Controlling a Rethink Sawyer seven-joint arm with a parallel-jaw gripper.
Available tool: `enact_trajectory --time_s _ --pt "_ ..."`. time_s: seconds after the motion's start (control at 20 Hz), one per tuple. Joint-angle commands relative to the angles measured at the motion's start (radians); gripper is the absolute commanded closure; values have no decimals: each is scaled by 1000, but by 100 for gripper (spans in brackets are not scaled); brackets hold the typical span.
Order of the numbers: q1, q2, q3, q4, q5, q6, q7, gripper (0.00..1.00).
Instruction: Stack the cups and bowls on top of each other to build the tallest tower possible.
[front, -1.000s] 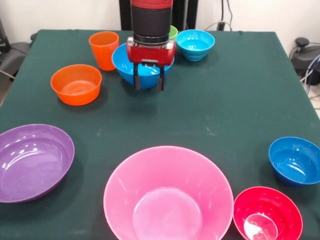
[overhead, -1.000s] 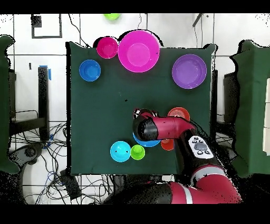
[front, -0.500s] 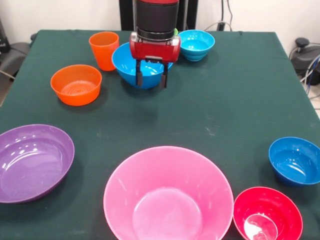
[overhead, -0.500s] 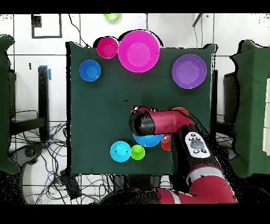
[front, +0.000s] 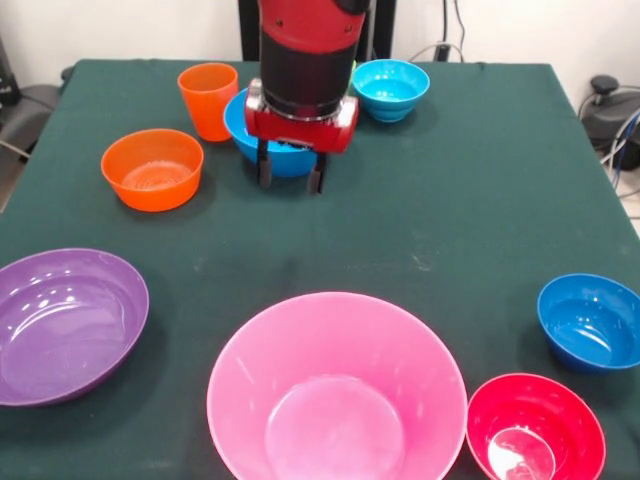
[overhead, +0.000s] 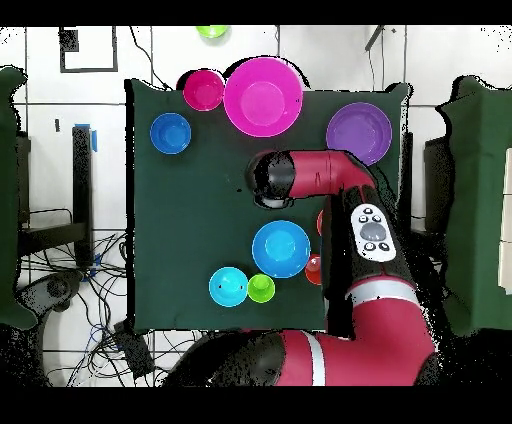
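**No tower yet: every bowl and cup stands alone on the table**

Taking the huge pink bowl (front: 337, 395) at the near edge of the front view as the landmark, and going left to right: the wide purple bowl (front: 66, 323) sits to its left, apart from it. Beyond the purple one, toward the far side, is the orange bowl (front: 152, 167), and further back the orange cup (front: 207, 100), upright. Just right of the cup, straight back from the pink bowl, stands the large blue bowl (front: 262, 132), partly hidden by the arm. The light green cup (overhead: 261, 288) shows only in the overhead view, just beside the light blue bowl (front: 390, 88), which is far back and a little right of the pink one. Touching or nearly touching the pink bowl on its right is the red bowl (front: 535, 429), with the dark blue bowl (front: 591, 321) just behind that. A lime green bowl (overhead: 211, 31) lies off the green table (front: 450, 200).

The gripper (front: 290, 178) hangs above bare cloth just in front of the large blue bowl, fingers fully open and holding nothing.

Judged from this, nothing is stacked: the whole build remains, likely starting with the widest bowls as a base.
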Motion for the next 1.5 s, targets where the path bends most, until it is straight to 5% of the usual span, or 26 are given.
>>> enact_trajectory --time_s 0.05,0.35,0.4,0.55,0.7,0.9,1.1,1.15,1.5 --pt "5 153 126 -240 -18 17 -154 0" --pt "28 173 98 -315 -97 -79 -137 0" --pt "37 175 82 -321 -95 -92 -104 0" --pt "-12 157 144 -287 -72 -100 -226 0" --pt "-17 168 156 -299 -24 -27 -219 0" --pt "-42 132 189 -155 67 -39 -107 0" --pt "-52 118 185 -78 53 -140 -69 0" --pt "-71 65 175 55 33 -226 -41 0" --pt "-48 43 168 77 11 -203 -70 0"
